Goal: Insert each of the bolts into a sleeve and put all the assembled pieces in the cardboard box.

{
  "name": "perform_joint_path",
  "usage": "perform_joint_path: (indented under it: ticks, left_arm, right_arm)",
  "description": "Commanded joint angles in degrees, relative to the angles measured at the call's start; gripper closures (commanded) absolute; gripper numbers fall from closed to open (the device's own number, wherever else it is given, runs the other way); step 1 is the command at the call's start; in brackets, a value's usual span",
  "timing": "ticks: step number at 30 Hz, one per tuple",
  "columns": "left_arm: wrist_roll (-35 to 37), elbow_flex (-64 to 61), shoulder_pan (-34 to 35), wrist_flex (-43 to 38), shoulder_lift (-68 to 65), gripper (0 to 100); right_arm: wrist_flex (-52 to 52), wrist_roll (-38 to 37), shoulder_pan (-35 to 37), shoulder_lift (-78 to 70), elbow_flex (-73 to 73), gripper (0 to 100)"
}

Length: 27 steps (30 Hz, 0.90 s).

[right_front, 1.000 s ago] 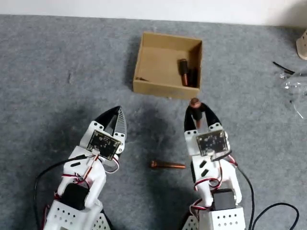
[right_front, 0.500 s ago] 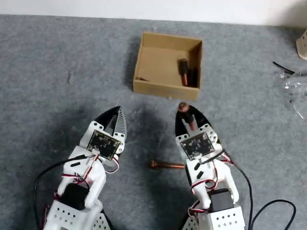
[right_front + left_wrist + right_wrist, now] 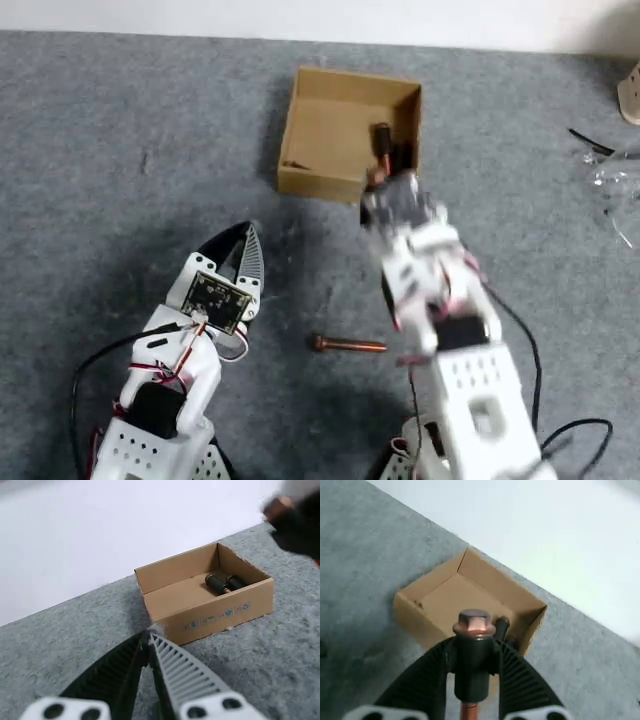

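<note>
Right pincer (image 3: 474, 652): pinching a black sleeve (image 3: 471, 677) by its sides, jaws clamped snug round it
Held piece: copper bolt (image 3: 473, 622) runs through the sleeve, head on top, shank poking out below; counts as 1 assembled piece
Held piece, position: upright and raised off the desk (image 3: 120, 150), at the near wall of the cardboard box (image 3: 320, 185), toward the corner on the right arm's side; cannot tell if it is over the opening yet
Box contents: dark assembled pieces (image 3: 222, 583) lie flat against the wall on the right arm's side; looks like 2 side by side in the left wrist view, but they overlap, so the count is uncertain
Loose bolt (image 3: 348, 345): lies flat on the desk between the 2 arms, well apart from the box, bare of any sleeve
Left pincer (image 3: 150, 639): tips pressed together, nothing between them; well above the desk, pointing toward the box and well short of it
Done, as judged: likely 2 pieces boxed, a 3rd assembled and carried to the box
Left, as judged: drop the held piece inside; then sleeve the loose bolt and box it too
Progress: well past halfway; 1 release and 1 full assembly remain
</note>
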State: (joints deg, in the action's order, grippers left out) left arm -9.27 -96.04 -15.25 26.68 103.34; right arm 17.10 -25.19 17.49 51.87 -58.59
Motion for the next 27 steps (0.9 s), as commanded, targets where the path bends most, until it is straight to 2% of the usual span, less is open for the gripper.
perform_joint_path:
  ticks: [1, 5, 12, 21, 27]
  left_arm:
    - [0.53, -1.19, -0.04, -0.09, -0.04, 99]
    - [0.53, -1.19, -0.13, -0.18, -0.04, 99]
    - [0.53, -1.19, -0.22, -0.18, -0.04, 99]
    - [0.35, -1.19, -1.89, -0.18, -0.04, 99]
    - [0.35, -1.19, -1.98, -0.18, -0.04, 99]
  right_arm:
    - [-2.59, -0.18, -0.04, -18.51, 18.95, 99.4]
    - [-2.07, 0.18, -1.36, -36.62, 33.71, 99.4]
    - [13.58, 14.07, -5.93, -64.04, 67.47, 99.4]
    - [35.56, 14.59, -5.76, -96.04, 111.87, 99.4]
    - [47.25, 14.33, -6.02, -112.57, 136.22, 99.3]
